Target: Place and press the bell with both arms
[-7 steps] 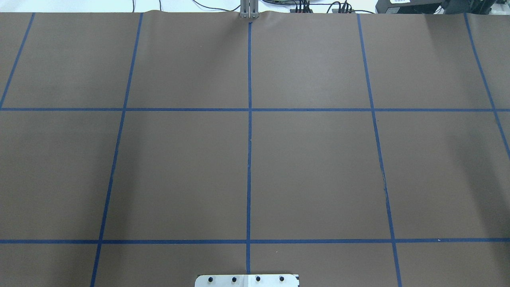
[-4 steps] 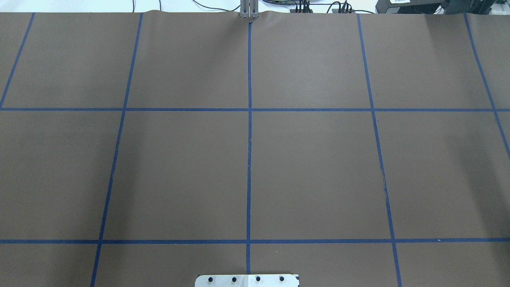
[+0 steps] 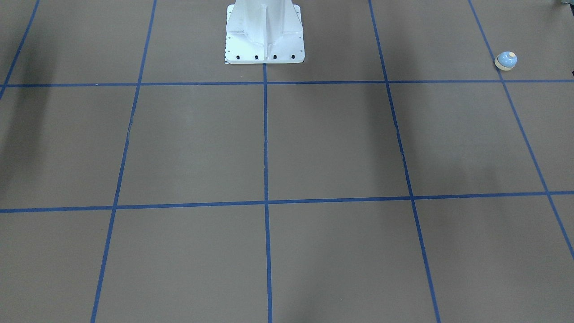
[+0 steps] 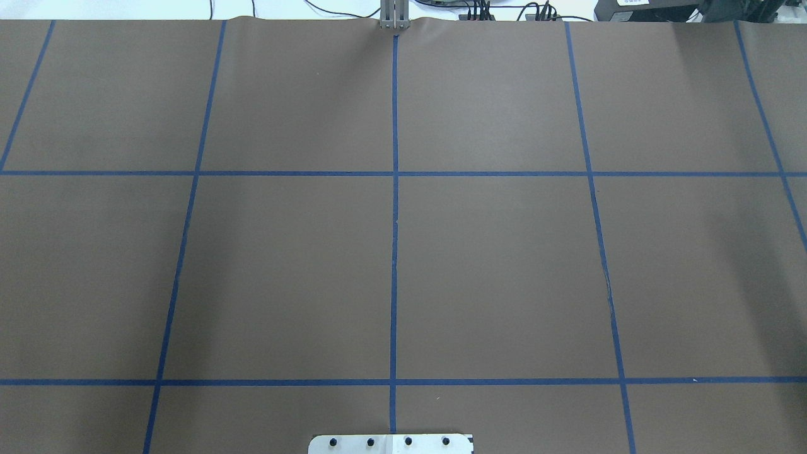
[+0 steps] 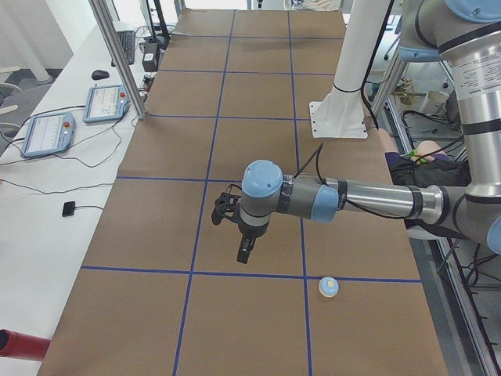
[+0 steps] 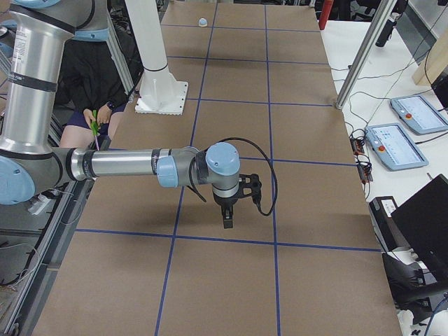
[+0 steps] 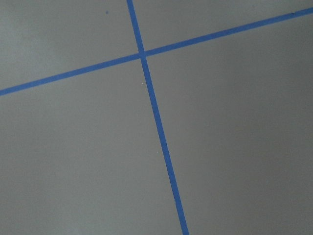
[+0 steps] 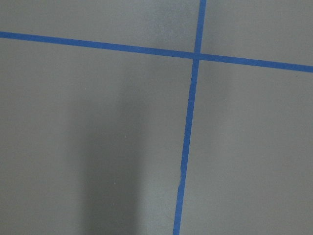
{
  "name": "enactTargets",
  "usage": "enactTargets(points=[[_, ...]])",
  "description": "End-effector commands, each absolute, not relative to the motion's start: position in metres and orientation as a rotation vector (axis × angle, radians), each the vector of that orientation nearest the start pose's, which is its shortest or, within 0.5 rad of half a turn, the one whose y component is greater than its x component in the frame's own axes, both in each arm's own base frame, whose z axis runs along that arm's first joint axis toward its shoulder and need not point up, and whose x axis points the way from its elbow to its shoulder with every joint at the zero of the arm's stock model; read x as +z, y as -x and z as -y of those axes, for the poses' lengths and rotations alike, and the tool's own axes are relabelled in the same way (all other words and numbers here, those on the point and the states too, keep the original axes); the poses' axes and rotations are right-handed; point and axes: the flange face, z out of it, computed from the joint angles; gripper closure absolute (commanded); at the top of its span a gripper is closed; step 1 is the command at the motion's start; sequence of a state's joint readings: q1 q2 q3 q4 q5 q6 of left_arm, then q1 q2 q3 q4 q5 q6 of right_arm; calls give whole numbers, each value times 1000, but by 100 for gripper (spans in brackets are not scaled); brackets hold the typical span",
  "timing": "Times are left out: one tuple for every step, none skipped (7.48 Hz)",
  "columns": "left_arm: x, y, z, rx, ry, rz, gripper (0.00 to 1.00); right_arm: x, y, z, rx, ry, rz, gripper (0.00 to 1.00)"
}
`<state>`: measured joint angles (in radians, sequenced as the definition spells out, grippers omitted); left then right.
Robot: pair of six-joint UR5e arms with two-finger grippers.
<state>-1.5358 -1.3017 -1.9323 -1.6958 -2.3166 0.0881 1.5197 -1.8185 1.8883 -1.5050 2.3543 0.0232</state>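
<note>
The bell [image 3: 506,60] is a small light-blue dome with a cream button, upright on the brown table cover near the table's end on my left side. It also shows in the exterior left view [image 5: 329,287] and far off in the exterior right view [image 6: 202,22]. My left gripper [image 5: 244,254] hangs above the table, points down, and is apart from the bell. My right gripper [image 6: 227,220] hangs over the other end of the table, pointing down. I cannot tell whether either gripper is open or shut. Both wrist views show only bare cover and blue tape.
The white bolted pedestal [image 3: 264,36] stands at the robot side of the table, mid-length. Blue tape lines [image 4: 394,221] mark a grid. Metal posts [image 5: 117,55] and teach pendants [image 6: 395,145] stand along the operators' side. A red cylinder [image 5: 19,345] lies on the side bench.
</note>
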Motion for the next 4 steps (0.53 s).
enactTargets(points=[[593, 51, 411, 201, -229, -742, 0, 601, -43, 401, -80, -104, 789, 0], [596, 51, 410, 207, -241, -740, 0, 601, -42, 401, -82, -104, 789, 0], [604, 50, 412, 223, -282, -738, 0, 601, -43, 401, -81, -107, 787, 0], [602, 47, 416, 234, -312, -738, 0, 599, -42, 402, -88, -123, 789, 0]])
